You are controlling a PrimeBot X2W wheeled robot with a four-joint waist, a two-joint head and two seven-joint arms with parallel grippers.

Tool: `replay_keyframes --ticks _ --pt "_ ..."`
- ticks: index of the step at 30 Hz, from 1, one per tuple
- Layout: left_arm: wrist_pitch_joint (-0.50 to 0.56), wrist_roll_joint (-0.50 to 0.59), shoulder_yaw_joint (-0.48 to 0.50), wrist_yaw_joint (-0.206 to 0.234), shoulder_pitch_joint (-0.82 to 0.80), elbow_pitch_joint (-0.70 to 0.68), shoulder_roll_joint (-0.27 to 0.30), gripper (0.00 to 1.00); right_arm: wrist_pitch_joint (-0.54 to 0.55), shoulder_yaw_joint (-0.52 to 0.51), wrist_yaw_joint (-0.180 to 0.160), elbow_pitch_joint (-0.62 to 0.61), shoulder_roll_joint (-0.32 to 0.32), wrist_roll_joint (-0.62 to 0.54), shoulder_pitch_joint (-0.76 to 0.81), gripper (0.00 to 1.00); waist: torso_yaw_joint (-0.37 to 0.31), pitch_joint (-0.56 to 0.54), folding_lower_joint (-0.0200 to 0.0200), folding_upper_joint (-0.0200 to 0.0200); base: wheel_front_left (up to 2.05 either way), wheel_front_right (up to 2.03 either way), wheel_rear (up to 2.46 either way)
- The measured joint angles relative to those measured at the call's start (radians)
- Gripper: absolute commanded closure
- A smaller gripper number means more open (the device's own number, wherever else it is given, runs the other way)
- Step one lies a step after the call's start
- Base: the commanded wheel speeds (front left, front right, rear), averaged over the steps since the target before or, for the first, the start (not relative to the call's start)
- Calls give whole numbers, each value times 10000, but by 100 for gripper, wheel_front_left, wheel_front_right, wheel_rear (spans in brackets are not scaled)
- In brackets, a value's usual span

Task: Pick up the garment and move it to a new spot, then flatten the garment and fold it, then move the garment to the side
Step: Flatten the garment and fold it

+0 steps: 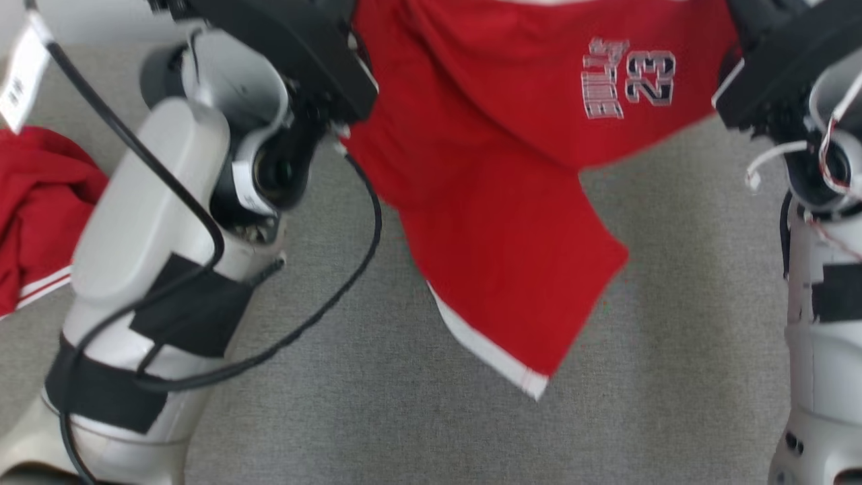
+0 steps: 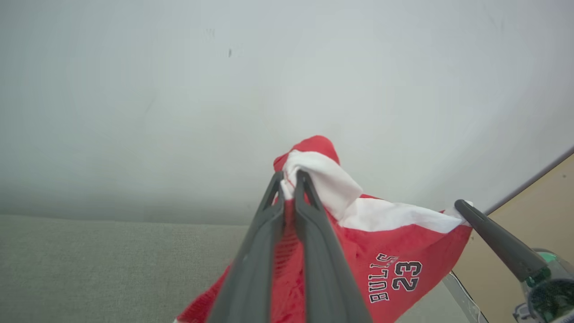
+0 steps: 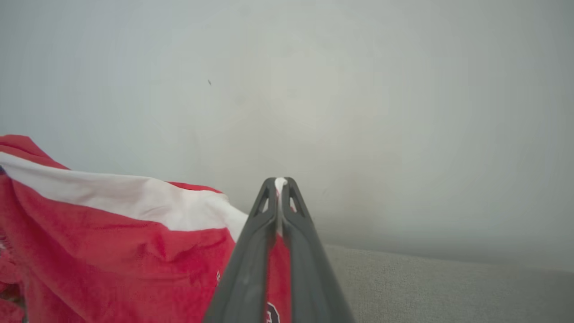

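Though plain, grey surface (image 1: 404, 431), pale wall (image 2: 179, 89).

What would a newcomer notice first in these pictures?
The red garment with its BULLS 23 print hangs stretched in the air across the top of the head view, one leg drooping toward the grey surface. The left gripper and right gripper are each shut on its white band, one at each end. A second red garment lies crumpled at the far left.

Noted matt red mesh cloth on garment (image 1: 512, 202). Found rough grey woven fabric over desk (image 1: 673, 337). Saw smooth matt dark plastic on left hand (image 2: 289, 177).
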Motion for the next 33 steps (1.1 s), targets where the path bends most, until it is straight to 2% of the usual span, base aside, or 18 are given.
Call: replay_keyframes --ticks 9,14,17,24,29,33 --pt "-1350 527 428 -167 -1830 709 -13 100 -1078 447 0 1538 -230 -336 -2492 100 -258 1098 1 2 0 0 0" --pt "-2619 894 708 -272 -2423 1296 65 100 -2452 301 0 2577 -125 -523 -3784 100 -490 1514 3 4 0 0 0" --pt "-3057 1110 535 -531 -2721 1662 33 100 -3453 205 0 3089 -111 -727 -4405 100 -625 1586 2 3 0 0 0" --pt "-5005 1432 759 -934 -3161 1942 -59 100 -5616 669 0 3789 -328 -1091 -5209 100 -689 1545 -2 0 0 0 0" --pt "-5196 1398 341 -1402 -2800 2464 -230 100 -6345 1513 0 4291 -928 -1344 -4963 100 -662 1654 -1 0 0 0 0" --pt "-5304 1383 31 -1691 -2309 2711 -291 100 -6414 2071 4 4489 -1365 -719 -4219 100 -531 1828 0 1 0 0 0"
